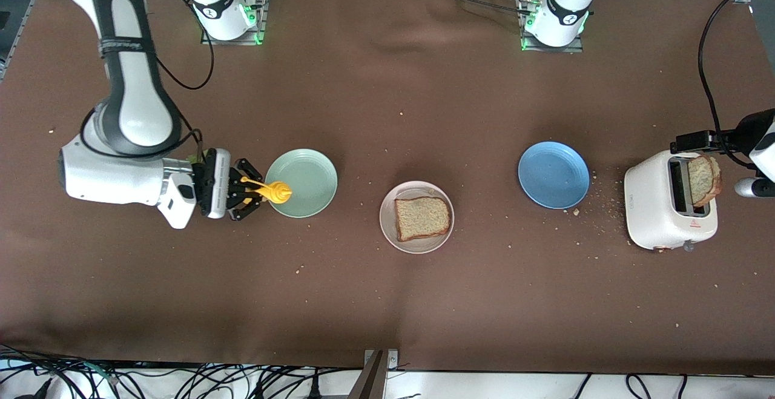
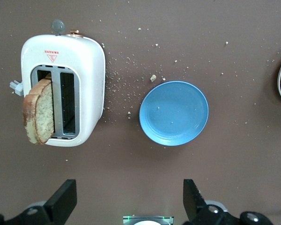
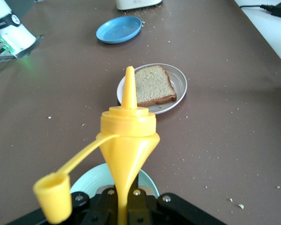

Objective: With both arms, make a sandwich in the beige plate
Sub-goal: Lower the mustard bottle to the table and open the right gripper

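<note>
A brown-covered desk strewn with crumbs carries the scene, both arm bases standing along its edge farthest from the front camera. The right arm reaches down toward its own end of the desk, its end effector clamped on the yellow squeeze bottle, which hangs over the rim of the mint-green plate with its nozzle aimed toward the desk's middle and its cap dangling open on a strap. At the left arm's end, near the desk's edge, sits a white toaster; one slice of toast stands partly out of a slot, tilted, with the left arm's end effector high above, fingers spread wide in the left wrist view and holding nothing. The black part beside the slice in the front view does not touch it. The blue plate lies between the toaster and the desk's centre, crumbs scattered thickly between plate and toaster. The beige plate rests at mid-desk, slightly nearer the front camera than the two coloured plates, and bears the other slice of toast lying flat, uncovered. Part of the mint-green plate and bare cloth lie between the squeeze bottle and that slice.
</note>
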Controlling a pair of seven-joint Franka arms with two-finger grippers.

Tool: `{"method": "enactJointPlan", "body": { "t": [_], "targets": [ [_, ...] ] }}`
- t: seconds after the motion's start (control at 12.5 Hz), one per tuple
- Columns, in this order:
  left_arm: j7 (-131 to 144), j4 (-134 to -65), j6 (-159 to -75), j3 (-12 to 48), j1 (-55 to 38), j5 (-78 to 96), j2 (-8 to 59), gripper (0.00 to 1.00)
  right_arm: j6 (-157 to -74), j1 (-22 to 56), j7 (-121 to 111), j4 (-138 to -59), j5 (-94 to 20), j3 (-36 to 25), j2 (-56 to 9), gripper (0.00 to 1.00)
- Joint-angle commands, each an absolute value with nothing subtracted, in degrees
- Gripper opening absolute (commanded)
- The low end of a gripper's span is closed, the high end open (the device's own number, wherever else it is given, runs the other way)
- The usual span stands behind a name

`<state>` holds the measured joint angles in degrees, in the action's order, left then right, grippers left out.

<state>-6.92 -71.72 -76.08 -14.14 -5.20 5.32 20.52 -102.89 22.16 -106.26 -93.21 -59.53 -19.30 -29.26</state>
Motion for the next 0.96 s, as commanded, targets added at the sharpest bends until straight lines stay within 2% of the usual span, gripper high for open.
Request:
{"method": "enactJointPlan", "body": {
  "t": [0.0, 0.32, 0.88],
  "targets": [
    [-6.9, -72.2, -75.1, -14.0, -5.6, 4.6, 19.5, 1.00, -95.4, 16.9, -118.3, -94.9, -63.7, -18.3, -30.4, 0.00],
    [-7.2, -72.1, -75.8, -14.3, -5.5, 3.9, 20.8, 1.00, -81.4, 10.0, -137.1, -95.7, -71.1, -18.2, -38.4, 0.00],
    [-11.8, -71.9, -78.0, -16.9, -3.4, 3.8, 22.6, 1.00, -72.7, 3.9, -146.9, -95.3, -74.4, -17.8, -48.9, 0.00]
  ]
}}
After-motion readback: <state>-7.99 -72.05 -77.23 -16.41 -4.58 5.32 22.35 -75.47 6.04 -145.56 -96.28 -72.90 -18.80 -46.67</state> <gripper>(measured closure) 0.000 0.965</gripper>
